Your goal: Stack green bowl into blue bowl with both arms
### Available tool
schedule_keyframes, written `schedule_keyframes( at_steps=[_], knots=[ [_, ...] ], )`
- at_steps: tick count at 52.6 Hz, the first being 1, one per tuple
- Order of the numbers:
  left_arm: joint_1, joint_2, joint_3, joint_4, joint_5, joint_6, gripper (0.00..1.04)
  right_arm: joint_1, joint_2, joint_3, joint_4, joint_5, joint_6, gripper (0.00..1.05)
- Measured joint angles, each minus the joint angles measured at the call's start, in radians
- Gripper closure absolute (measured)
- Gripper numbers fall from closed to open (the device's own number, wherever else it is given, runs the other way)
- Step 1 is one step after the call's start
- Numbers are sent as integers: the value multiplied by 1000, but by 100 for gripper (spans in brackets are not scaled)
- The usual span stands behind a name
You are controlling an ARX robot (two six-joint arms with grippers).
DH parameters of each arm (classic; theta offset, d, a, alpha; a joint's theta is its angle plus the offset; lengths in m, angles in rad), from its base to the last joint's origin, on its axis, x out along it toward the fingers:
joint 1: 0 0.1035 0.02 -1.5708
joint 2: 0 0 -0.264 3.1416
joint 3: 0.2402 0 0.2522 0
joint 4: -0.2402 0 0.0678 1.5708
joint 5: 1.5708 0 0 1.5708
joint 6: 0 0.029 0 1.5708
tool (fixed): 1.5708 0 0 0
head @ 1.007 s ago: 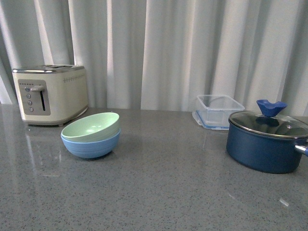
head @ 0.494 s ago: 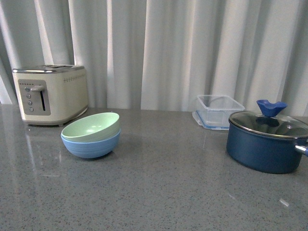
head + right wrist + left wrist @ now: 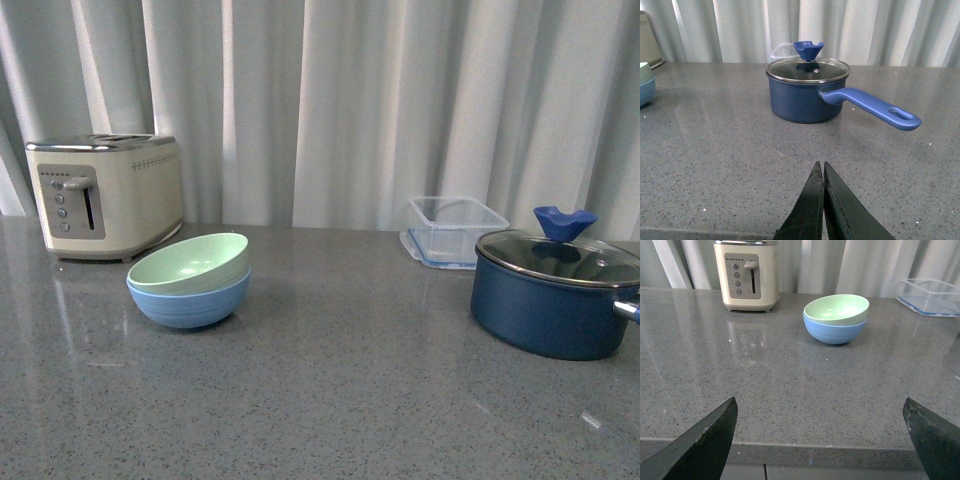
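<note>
Your left fingers [image 3: 705, 440] spread wide, empty, at the tabletop [image 3: 790, 385] edge | green bowl [image 3: 836, 309] nested in blue bowl [image 3: 834, 330], well ahead between them, toaster [image 3: 746, 274] beyond | your right fingers [image 3: 821, 205] pressed together, empty | navy lidded saucepan [image 3: 805, 92] ahead, handle right.

My front camera looks level across the worktop [image 3: 330, 400] toward the curtain, toaster [image 3: 105, 195] far left, pot [image 3: 555, 305] right. My left wrist camera sits low, just off the near edge, facing the far side; it shares the toaster and the stacked bowls [image 3: 836, 320] with the front view. My right wrist camera, equally low, faces the pot close up, the bowls at its edge.
</note>
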Motion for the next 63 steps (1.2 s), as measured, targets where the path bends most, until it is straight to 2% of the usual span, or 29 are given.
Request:
schedule_keyframes(
  at_steps=[5,11,35,39,63],
  knots=[
    [0,0,0,0,0,0,7,0,0,0,0,0,-1,103],
    [0,0,0,0,0,0,7,0,0,0,0,0,-1,79],
    [0,0,0,0,0,0,7,0,0,0,0,0,0,8],
    [0,0,0,0,0,0,7,0,0,0,0,0,0,11],
    [0,0,0,0,0,0,7,0,0,0,0,0,0,10]
  ],
)
